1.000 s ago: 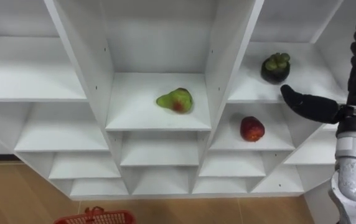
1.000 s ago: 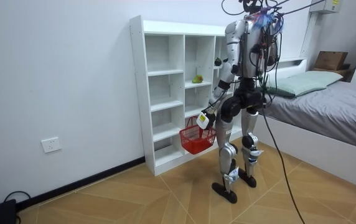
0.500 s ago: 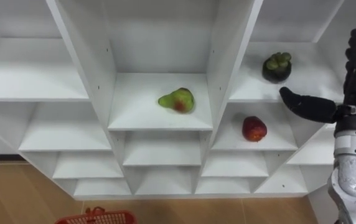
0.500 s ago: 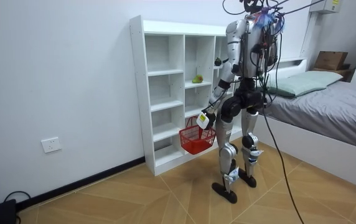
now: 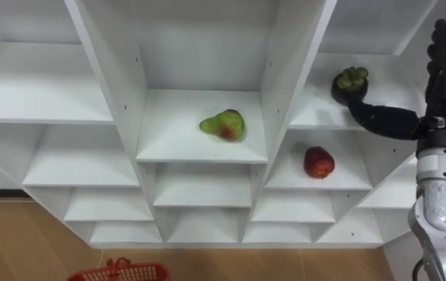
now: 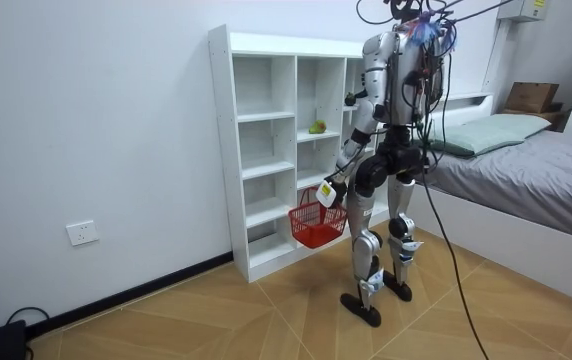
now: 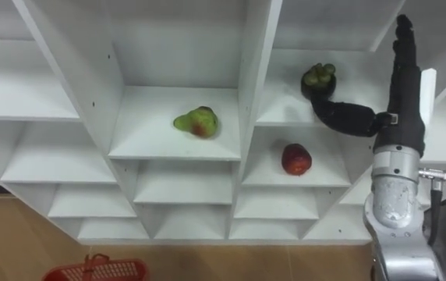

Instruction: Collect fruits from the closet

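- A bed (image 6: 551, 165) with grey covers and a pale green pillow stands off the closet's far end, toward the room view's right.
- The white closet (image 6: 224, 150) stands against the wall, divided into four columns of open compartments.
- The robot stands upright on the wooden floor right in front of the closet, facing its two middle columns. One arm is raised to shelf height and the other hangs low.
- A red basket (image 6: 314, 225) hangs clear of the floor before the closet's lower compartments. It is carried by its handle and no fruit shows in it.
- The right hand (image 5: 444, 109) is raised at the closet's third column from the left. Its fingers are straight and together, pointing up, and nothing is clamped in them. The thumb is stretched sideways into the compartment, with its tip at the lower edge of the mangosteen.
- The left hand (image 6: 328, 192) is low in front of the closet, its fingers hooked on the red basket's handle.
- A green pear (image 5: 223, 125) with a red blush lies on its side on a shelf in the closet's second column from the left.
- A red apple (image 5: 317, 161) sits in the closet's third column from the left, one shelf below the mangosteen.
- The dark mangosteen (image 5: 349, 80), with its green cap upward, sits on the third column's shelf, higher than the pear's shelf.
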`<state>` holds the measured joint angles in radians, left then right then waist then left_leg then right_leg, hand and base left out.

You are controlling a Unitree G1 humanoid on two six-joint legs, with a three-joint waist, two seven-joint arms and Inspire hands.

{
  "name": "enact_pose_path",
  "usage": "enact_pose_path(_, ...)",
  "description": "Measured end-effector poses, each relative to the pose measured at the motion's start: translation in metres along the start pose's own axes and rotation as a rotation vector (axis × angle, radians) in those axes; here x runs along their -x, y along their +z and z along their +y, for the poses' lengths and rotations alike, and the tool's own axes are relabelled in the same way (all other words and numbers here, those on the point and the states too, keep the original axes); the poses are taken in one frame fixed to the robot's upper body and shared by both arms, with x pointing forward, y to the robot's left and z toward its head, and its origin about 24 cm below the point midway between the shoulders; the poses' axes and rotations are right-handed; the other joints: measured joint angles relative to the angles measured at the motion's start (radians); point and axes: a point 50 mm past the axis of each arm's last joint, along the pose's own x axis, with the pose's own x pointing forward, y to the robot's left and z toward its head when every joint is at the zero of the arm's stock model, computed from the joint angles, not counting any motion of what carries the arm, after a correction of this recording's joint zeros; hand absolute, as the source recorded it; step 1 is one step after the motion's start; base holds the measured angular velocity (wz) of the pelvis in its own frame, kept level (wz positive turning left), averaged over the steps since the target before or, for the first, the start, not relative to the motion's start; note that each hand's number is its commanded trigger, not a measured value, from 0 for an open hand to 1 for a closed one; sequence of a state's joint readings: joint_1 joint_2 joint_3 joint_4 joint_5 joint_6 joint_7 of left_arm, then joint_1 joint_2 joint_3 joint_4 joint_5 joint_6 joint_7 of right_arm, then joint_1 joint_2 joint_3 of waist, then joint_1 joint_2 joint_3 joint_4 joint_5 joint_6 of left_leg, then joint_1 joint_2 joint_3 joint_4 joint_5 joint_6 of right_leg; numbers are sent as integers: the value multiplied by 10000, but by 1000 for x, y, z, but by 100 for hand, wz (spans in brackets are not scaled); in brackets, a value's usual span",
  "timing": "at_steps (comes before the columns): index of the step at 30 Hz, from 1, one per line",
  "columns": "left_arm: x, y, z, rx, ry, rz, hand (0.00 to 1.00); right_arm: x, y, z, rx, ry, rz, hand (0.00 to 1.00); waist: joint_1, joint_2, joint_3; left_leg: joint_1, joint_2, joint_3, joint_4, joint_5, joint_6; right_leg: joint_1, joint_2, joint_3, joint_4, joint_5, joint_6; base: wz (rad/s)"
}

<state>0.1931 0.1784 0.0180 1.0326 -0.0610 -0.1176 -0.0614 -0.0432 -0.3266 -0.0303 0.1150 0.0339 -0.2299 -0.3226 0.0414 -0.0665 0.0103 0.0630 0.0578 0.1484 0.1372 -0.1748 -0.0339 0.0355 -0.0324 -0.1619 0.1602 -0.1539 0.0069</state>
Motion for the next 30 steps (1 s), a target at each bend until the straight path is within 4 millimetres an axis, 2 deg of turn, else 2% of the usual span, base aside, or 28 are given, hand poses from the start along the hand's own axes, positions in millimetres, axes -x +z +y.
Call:
enact_pose_path(8, -1, 5, -1, -167, -203, -165, 100, -12, 12, 7, -65, 733, -460, 0, 3, -33, -2, -133, -1, -100, 110, 1, 1, -6, 0, -73, -41, 4, -7, 3)
enact_pose_path(13, -1, 6, -2, -179, -230, -178, 100, -11, 2, 10, 373, 1081, -95, 0, 123, -7, 0, -162, 0, -122, 140, 1, 1, -12, 0, -82, -32, 6, -10, 1)
enact_pose_path(20, -2, 7, -2, -215, -312, -176, 100, -11, 1, 11, 388, 1385, -1, 0, 189, 22, -17, -190, 0, -151, 138, 1, 1, -12, -4, -123, -19, 7, -11, 0)
enact_pose_path(27, -2, 6, 0, -185, -329, 2, 100, -19, 4, 14, 410, 1388, 71, 0, 214, 9, -38, -185, -4, -160, 142, 1, 1, -13, -6, -127, -41, 7, -12, 0)
enact_pose_path(30, -1, 4, 0, -182, -303, 89, 100, -23, -4, 14, 536, 1353, 448, 0, 196, -18, -57, -180, -4, -205, 148, 2, 1, 6, -12, -195, -35, 9, -15, 4)
